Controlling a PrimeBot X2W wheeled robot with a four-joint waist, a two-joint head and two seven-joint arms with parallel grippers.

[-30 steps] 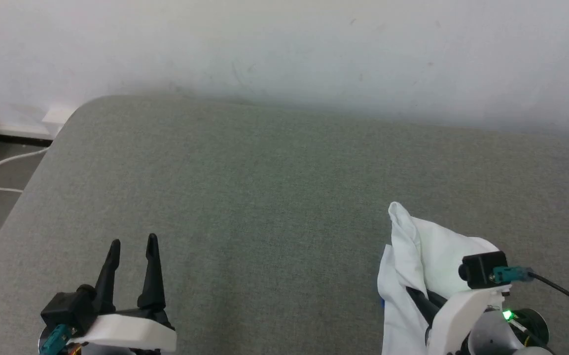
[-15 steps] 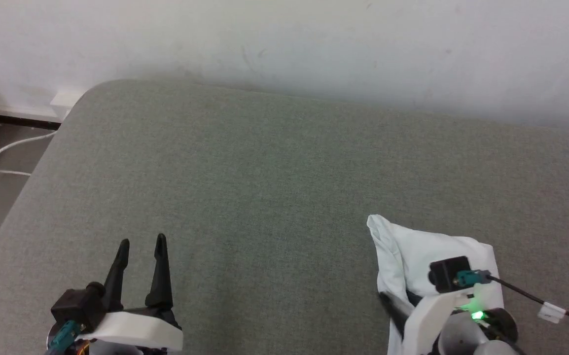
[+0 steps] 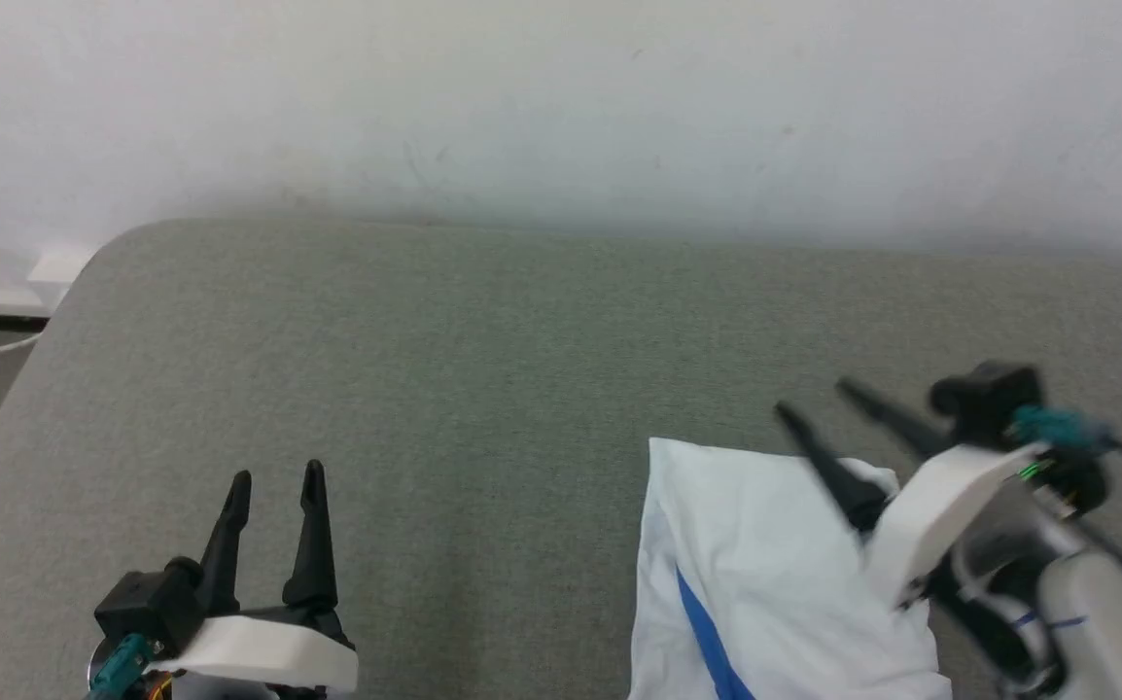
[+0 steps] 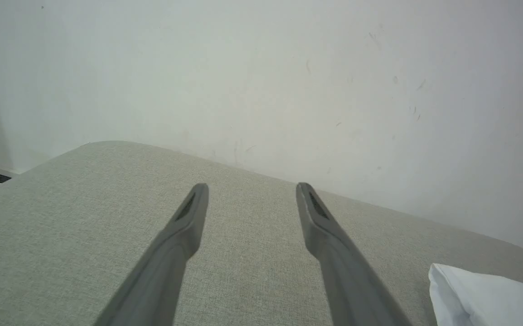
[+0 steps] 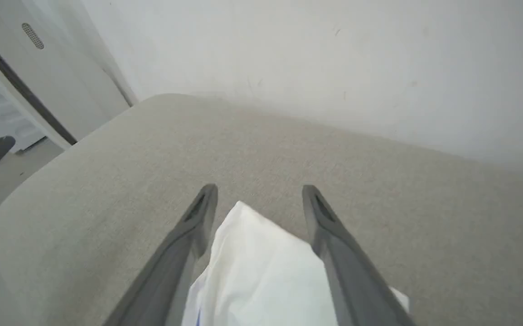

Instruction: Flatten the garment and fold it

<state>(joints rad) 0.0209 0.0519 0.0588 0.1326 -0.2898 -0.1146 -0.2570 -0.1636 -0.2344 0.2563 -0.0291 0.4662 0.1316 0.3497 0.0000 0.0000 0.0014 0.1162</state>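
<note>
The garment (image 3: 765,583) lies folded fairly flat at the near right of the grey cushion (image 3: 483,369), its long side running near to far, with a blue band showing. The right hand (image 3: 813,397) hovers over its far right corner, fingers spread wide, gripping nothing. The left hand (image 3: 276,472), also wide and empty, sits well apart to the left. Bare cushion left and far, up to the wall (image 3: 561,117), gives room to spread it.
</note>
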